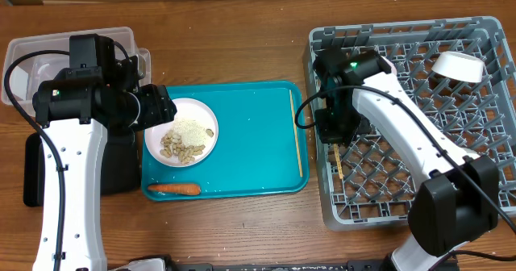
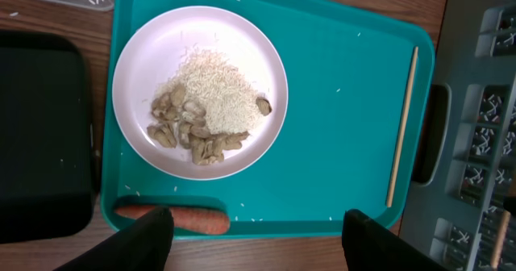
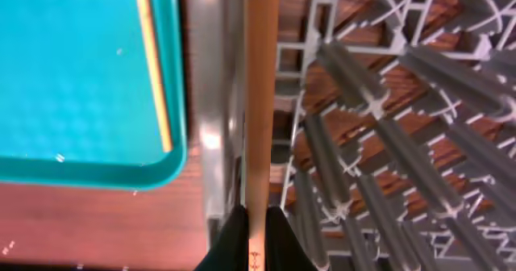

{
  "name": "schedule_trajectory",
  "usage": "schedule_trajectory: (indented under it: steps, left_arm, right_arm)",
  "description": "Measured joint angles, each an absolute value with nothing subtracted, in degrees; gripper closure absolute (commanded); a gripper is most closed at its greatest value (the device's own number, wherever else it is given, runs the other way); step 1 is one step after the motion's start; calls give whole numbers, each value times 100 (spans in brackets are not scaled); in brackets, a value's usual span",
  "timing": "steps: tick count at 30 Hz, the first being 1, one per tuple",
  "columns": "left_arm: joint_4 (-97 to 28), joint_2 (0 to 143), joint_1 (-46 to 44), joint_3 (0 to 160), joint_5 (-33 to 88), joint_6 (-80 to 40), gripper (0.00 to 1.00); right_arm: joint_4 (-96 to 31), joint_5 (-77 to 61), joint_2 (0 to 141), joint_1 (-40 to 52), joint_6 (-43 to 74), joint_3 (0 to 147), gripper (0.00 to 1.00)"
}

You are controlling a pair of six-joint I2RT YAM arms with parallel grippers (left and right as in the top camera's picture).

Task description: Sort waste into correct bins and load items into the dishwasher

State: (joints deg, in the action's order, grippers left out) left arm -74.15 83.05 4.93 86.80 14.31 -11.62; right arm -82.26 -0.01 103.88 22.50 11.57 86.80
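Note:
A white plate (image 1: 201, 114) (image 2: 145, 53) with white rice (image 2: 216, 89) and beige nuts (image 2: 181, 132) lies on the left of the teal tray. An orange carrot (image 1: 173, 189) (image 2: 197, 219) lies at the tray's front left corner. My left gripper (image 1: 161, 108) (image 2: 258, 227) is open and empty above the plate's left edge. My right gripper (image 1: 334, 138) (image 3: 256, 227) is shut on a wooden chopstick (image 1: 339, 168) (image 3: 260, 102) over the left edge of the grey dish rack (image 1: 484, 158) (image 3: 387, 142). The other chopstick (image 1: 300, 134) (image 2: 401, 126) (image 3: 153, 61) lies along the tray's right side. A white bowl (image 1: 457, 65) sits in the rack.
The teal tray (image 1: 258, 142) (image 2: 339, 77) is between the arms. A clear tub (image 1: 121, 39) stands at the back left, partly hidden by the left arm. A black tray (image 1: 32, 178) (image 2: 40, 134) lies left of the teal tray. Loose rice grains dot the teal tray.

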Motion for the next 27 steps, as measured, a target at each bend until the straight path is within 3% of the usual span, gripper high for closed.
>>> schedule_trajectory:
  steps: [7,14,22,24,27]
  left_arm:
    - [-7417,8305,493,8680,1431,-1162,31]
    - [-7417,8305,493,8680,1431,-1162,31]
    - [-7415,8305,493,8680,1431,-1162,31]
    - [-7417,8305,493,8676,1431,-1162,31]
    - [-7415,8305,493,8676,1431,-1162,30]
  right_arm:
    - [-8162,176,10390,2097,1197,8562,95]
    - [-8034,191,10390,2099,1190,8276,76]
    - [-8097,193,10396,2097,1199,8458,69]
    - [-8138,191,10412,2104,1199,8875,66]
    - [-8009,134,10412,2154,1194,9601,50]
